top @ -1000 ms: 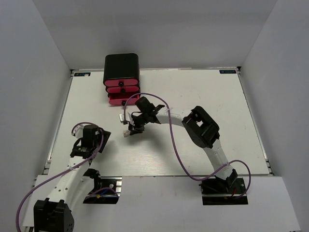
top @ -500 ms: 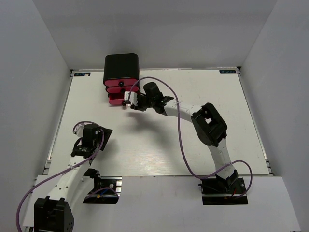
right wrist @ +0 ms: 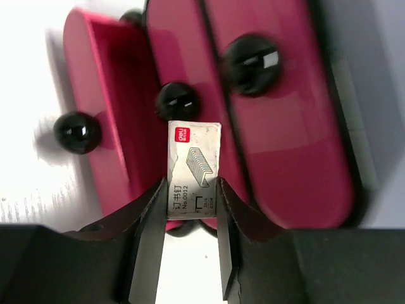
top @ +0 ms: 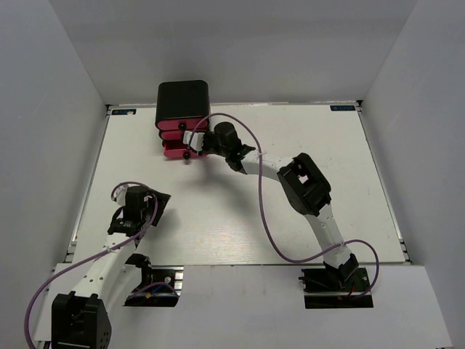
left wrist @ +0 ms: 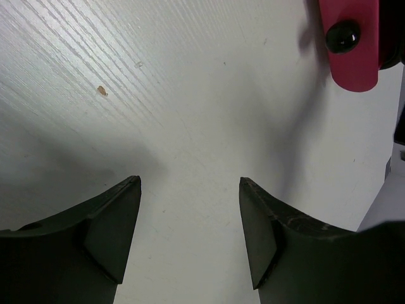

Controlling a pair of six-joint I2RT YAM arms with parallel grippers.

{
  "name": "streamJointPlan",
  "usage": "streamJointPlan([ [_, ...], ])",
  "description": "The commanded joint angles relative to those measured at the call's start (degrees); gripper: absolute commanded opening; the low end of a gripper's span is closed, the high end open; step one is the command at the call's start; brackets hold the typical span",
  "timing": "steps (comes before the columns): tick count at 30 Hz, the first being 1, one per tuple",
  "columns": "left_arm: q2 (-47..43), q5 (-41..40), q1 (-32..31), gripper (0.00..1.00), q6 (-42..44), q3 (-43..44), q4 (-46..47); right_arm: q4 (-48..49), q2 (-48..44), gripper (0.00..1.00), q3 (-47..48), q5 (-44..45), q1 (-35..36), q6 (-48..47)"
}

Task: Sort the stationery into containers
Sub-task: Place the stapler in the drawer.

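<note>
The black mini chest (top: 183, 105) stands at the table's far edge, with three pink drawers. Its bottom drawer (top: 174, 151) is pulled out; the other two are closed. My right gripper (top: 193, 138) is shut on a small white staples box (top: 189, 137) and holds it in front of the drawers. In the right wrist view the box (right wrist: 193, 168) sits between my fingers, over the middle drawer's knob (right wrist: 177, 101), with the open drawer (right wrist: 107, 114) to its left. My left gripper (top: 132, 215) is open and empty, low over the table (left wrist: 190, 180). No pens or markers show.
White walls close in the table on the left, back and right. The right arm (top: 290, 178) stretches across the table's middle toward the chest. A pink drawer front with its knob (left wrist: 351, 44) shows at the top right of the left wrist view.
My right gripper has carried the white box from the table's middle up and back to the front of the chest's drawers. The left arm has barely moved.
</note>
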Motion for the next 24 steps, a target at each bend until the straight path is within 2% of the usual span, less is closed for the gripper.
streamJointPlan([
  [1,0.86,0.4,-0.05,0.73,0.43,-0.46,1.73,3.17,1.97,0.07,3.15,0.84,0.18,-2.48],
  [4,1.39,0.92,-0.05,0.73,0.95,-0.46,1.74,3.52,2.85,0.13,3.33,0.4,0.09,-2.83],
  [7,2.0,0.92,-0.05,0.73,0.96,-0.46,2.96,4.48,3.65,0.34,3.42,1.36,0.18,-2.74],
  [9,2.62,1.45,-0.05,0.73,0.96,-0.46,3.58,4.66,3.65,0.52,3.33,1.28,0.09,-2.57],
  [12,3.94,1.97,-0.05,0.73,0.96,-0.46,5.15,4.75,2.68,0.58,2.63,0.93,0.18,-1.87],
  [16,7.26,3.12,-0.05,0.72,0.96,-0.46,9.19,5.71,0.49,0.58,0.0,-0.56,-0.08,-0.73],
  [18,9.2,4.69,-0.05,0.66,0.96,-0.46,11.48,6.15,-1.18,0.57,-1.32,-1.0,-0.35,-0.37],
  [19,11.65,5.92,-0.05,0.59,0.35,-0.46,14.36,6.5,-1.88,0.51,-2.46,-1.7,-0.35,0.24],
  [20,13.06,6.54,-0.05,0.41,-0.44,-0.46,16.04,6.94,-3.54,0.47,-2.91,-1.97,-0.43,0.6],
  [21,14.56,7.16,-0.05,0.32,-0.97,-0.46,17.89,7.56,-4.17,0.42,-4.13,-2.32,-0.61,1.12],
  [22,16.23,8.38,-0.05,0.24,-1.5,-0.46,19.82,7.91,-4.79,0.31,-5.53,-2.76,-0.44,1.82],
  [24,22.11,9.53,-0.05,0.06,-2.56,0.32,25.45,9.57,-7.25,0.21,-8.51,-3.2,-0.7,2.7],
])
